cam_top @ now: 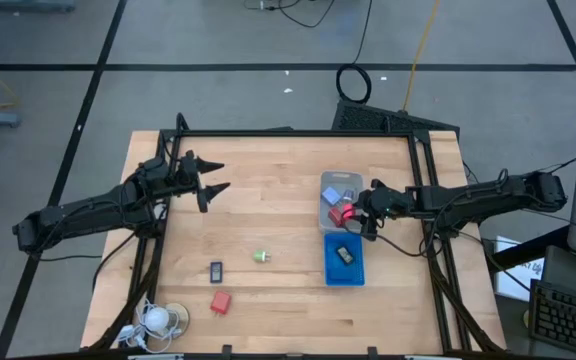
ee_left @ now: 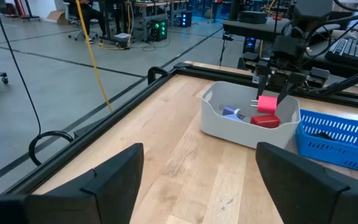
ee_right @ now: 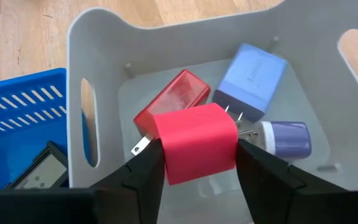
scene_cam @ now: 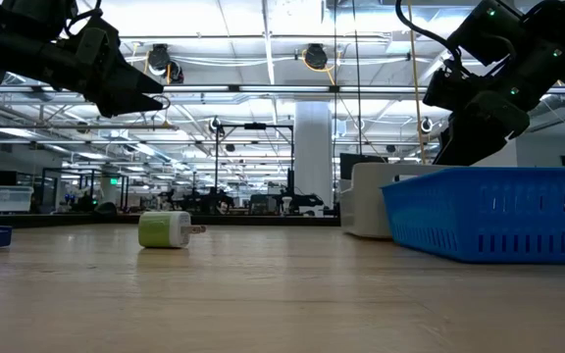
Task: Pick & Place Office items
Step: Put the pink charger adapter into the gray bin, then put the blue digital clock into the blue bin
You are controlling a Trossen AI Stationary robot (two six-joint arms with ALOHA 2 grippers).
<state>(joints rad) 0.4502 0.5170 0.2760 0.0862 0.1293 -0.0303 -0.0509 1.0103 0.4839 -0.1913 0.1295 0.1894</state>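
We see the right gripper [ee_right: 197,163] clamping a red block [ee_right: 196,143] over the grey tray [ee_right: 98,37] right of centre, left gripper [cam_top: 211,177] spread empty upper left.

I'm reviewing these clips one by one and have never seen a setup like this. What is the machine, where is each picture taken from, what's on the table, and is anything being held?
Two dark robot arms work at a wooden table. One picture looks straight down, one looks level across the tabletop, and one comes from each arm's wrist.

The right gripper pinches a pinkish-red plug block over the grey bin, which already holds a darker red block, a light-blue plug and a purple piece. Beside it, the blue basket holds a dark rectangular piece.

The left gripper is open and empty, over the far left of the table.

Loose on the wood: a green plug, a dark piece, a red block and a white coiled thing.
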